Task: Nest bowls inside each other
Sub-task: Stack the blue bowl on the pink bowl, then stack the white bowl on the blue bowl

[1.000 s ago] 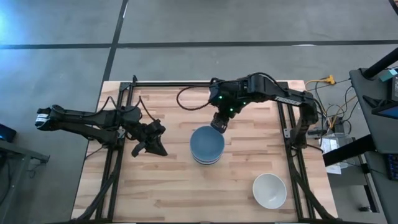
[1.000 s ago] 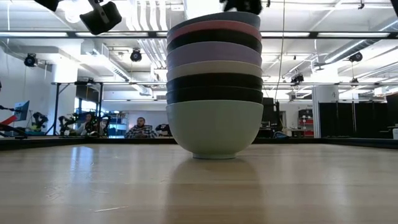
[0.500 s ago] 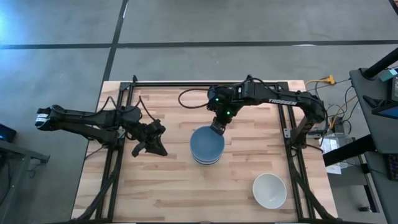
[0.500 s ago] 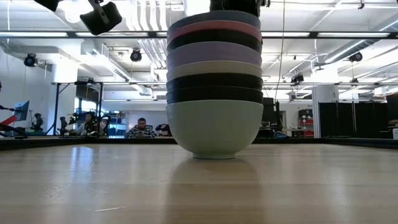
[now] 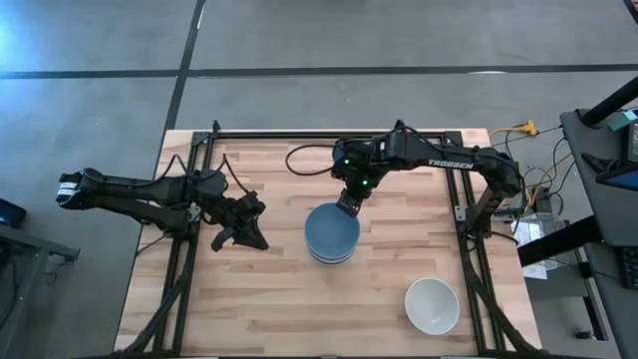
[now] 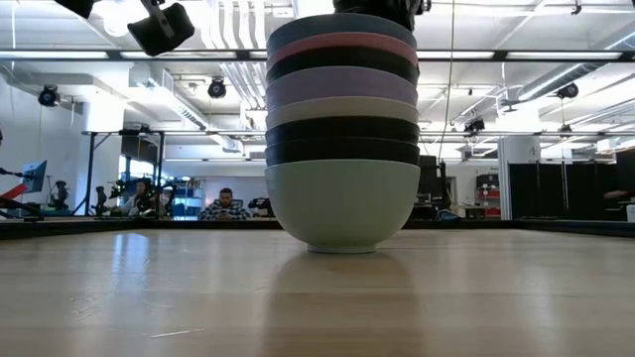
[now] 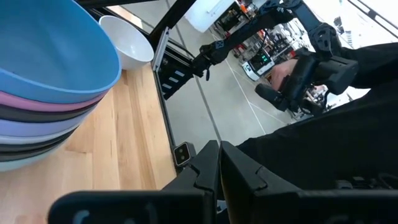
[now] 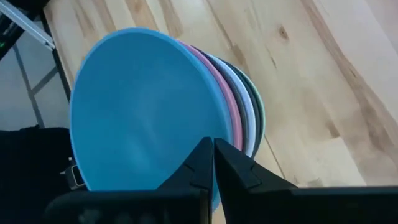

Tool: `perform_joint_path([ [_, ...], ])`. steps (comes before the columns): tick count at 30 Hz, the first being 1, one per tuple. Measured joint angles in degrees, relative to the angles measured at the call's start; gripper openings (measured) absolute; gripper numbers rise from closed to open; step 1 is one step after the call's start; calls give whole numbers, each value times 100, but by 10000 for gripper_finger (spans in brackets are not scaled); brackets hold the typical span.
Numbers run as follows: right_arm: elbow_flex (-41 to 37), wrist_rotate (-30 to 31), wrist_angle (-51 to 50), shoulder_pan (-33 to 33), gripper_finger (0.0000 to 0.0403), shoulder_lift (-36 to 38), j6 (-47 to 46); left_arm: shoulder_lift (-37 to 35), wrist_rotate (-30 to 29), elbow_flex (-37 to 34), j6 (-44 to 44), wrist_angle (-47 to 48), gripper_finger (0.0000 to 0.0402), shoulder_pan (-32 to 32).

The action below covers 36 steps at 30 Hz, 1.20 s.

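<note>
1. Where the bowls have been nested, a single stack (image 5: pixel 331 235) is seen at the centre of the wooden surface (image 5: pixel 269 309) in the high view, with the blue bowl (image 8: pixel 140 109) uppermost.
2. Below the blue bowl, the low view shows pink, black, lavender, white, two black and a mint green bowl (image 6: pixel 342 206) at the base, resting on the surface.
3. One white bowl (image 5: pixel 432 305) is left apart from the stack, at the lower right of the high view, upright and not nested.
4. At the upper edge of the stack, the right tool (image 5: pixel 349 202) is placed over the rim of the blue bowl; its fingers are pressed together and nothing is held between them.
5. Left of the stack and clear of it, the left tool (image 5: pixel 244 237) is held over the surface, its fingers closed together on nothing.
6. Beyond the surface, seated persons (image 6: pixel 226 205) are visible in the room at the left of the low view.
</note>
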State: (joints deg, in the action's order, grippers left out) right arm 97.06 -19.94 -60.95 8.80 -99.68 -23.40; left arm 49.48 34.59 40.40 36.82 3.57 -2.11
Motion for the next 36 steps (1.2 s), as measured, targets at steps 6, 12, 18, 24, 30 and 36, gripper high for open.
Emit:
perform_joint_path([
  [6, -7, -2, 800, -2, 8, -2, -61, 0, 2, 0, -22, 0, 0, 0],
  [12, -18, -2, 830, 0, 8, -264, -93, 67, 30, 0, -20, -4, 0, 0],
  [18, 29, 4, 717, -3, 8, -388, -254, 193, 31, 0, 31, 0, 0, 0],
  [24, 299, 55, 428, -109, 8, 240, -169, 227, 28, 0, 32, 2, 0, 0],
  [30, -69, 551, -1043, -852, 8, 1425, -25, 233, 26, 0, -47, -5, 0, 0],
  [36, -1393, 2295, -1139, -2509, 8, 2879, -2257, 374, -239, 0, -945, -15, 0, 0],
])
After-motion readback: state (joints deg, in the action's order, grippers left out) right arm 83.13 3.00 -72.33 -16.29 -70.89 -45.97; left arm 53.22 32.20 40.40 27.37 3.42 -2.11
